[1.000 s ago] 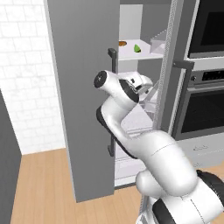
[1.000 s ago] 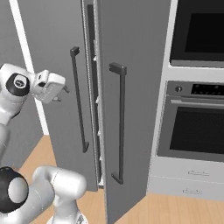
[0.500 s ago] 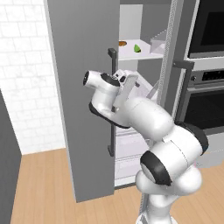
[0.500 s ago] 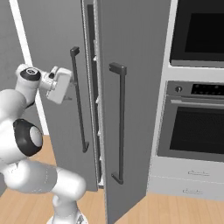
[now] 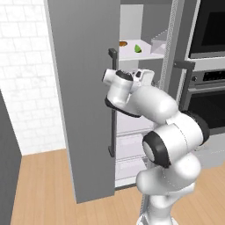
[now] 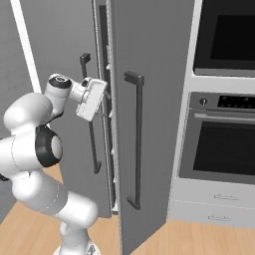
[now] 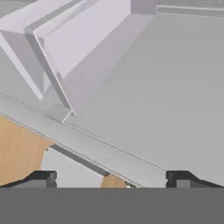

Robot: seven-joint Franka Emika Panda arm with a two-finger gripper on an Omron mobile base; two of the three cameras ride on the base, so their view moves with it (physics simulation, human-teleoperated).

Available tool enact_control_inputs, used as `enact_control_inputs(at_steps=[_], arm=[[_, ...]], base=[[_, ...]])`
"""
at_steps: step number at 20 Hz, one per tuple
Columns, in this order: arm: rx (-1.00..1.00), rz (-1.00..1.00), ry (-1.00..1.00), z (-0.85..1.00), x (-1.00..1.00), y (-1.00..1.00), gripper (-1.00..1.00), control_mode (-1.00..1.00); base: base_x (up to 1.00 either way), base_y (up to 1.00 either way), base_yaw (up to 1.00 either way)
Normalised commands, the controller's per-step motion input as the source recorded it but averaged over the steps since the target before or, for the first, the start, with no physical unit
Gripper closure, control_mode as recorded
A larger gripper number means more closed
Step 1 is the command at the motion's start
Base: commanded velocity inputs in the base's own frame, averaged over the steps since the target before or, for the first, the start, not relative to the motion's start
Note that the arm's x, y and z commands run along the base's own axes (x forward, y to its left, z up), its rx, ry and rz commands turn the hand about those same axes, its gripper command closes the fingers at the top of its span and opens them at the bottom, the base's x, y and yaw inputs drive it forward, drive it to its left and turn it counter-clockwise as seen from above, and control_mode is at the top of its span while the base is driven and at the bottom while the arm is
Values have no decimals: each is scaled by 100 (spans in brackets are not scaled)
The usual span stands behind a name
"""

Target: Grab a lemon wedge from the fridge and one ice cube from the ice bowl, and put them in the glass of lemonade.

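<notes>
2 doors on the fridge [image 5: 83, 88]: you see the left one closed in the left base view, its long dark handle [image 5: 112, 103] running down the inner edge, and the right one partly open. In the right base view the right door [image 6: 149, 99] fills the middle, with a narrow gap to its left showing the edge of the interior.

Your gripper [image 7: 111, 177] is wide open and holds nothing; in the hand view the 2 dark fingertips [image 7: 41, 178] stand far apart at the bottom, looking at pale grey fridge surfaces and a strip of wooden floor [image 7: 19, 151].

The white hand sits at the gap between the doors, at about handle height, in both base views.

The lemon wedge [image 5: 137, 48] lies on an upper white shelf [image 5: 136, 55] inside the fridge, small and yellow-green, above the hand. A small flat brown round thing [image 5: 123, 43] lies just left of it on the same shelf. A clear container [image 5: 159, 44] stands to the wedge's right.

The black-fronted oven column [image 6: 221, 99] stands right of the fridge.
</notes>
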Motion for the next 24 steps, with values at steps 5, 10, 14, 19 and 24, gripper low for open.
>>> enact_control_inputs(at_steps=[5,10,14,19,24], arm=[[0,-16,21,0,-51,-100,-100,-100],[0,-16,19,0,-53,-97,-100,-100],[0,-14,15,0,-49,-100,-100,-100],[2,-12,10,0,-54,-97,-100,-100],[2,-7,9,1,-44,-68,-100,-100]], base=[[0,0,0],[0,0,0],[0,0,0],[0,0,0],[0,0,0]])
